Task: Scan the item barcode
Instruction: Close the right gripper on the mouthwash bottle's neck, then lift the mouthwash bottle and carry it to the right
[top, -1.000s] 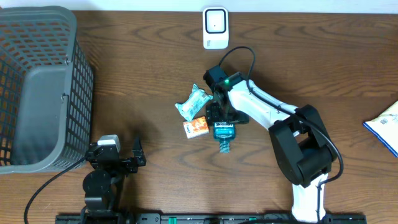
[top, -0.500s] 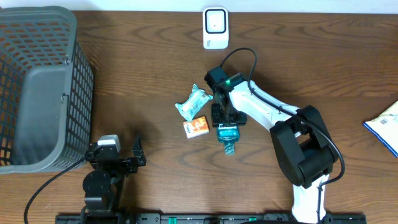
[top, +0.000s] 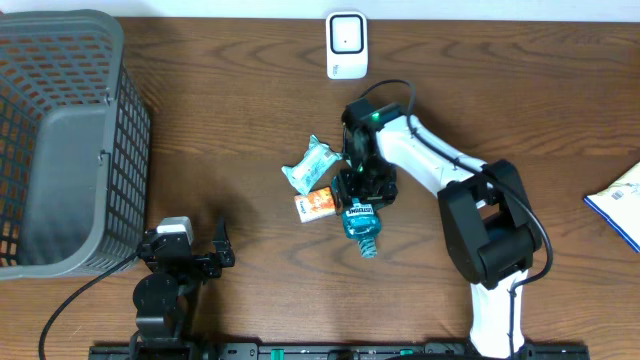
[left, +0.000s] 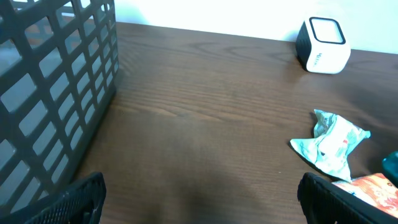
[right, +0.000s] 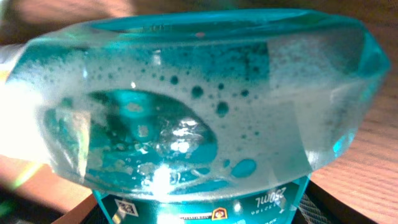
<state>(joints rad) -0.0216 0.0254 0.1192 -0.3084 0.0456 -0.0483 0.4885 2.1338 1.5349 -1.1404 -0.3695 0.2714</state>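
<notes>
Now narrower than before, the right gripper (top: 362, 196) clamps the mouthwash bottle (top: 361, 222) beside the orange packet (top: 317, 203), its tips hidden; left gripper (left: 202, 198) gapes.

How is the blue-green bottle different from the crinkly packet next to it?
The bottle is see-through and deep teal, with bubbly liquid inside; the packet is pale mint and crinkly, and you can't see inside. The bottle is gripped by the right pincer; the packet lies free on the table. Both are greenish and close to the orange box.
</notes>
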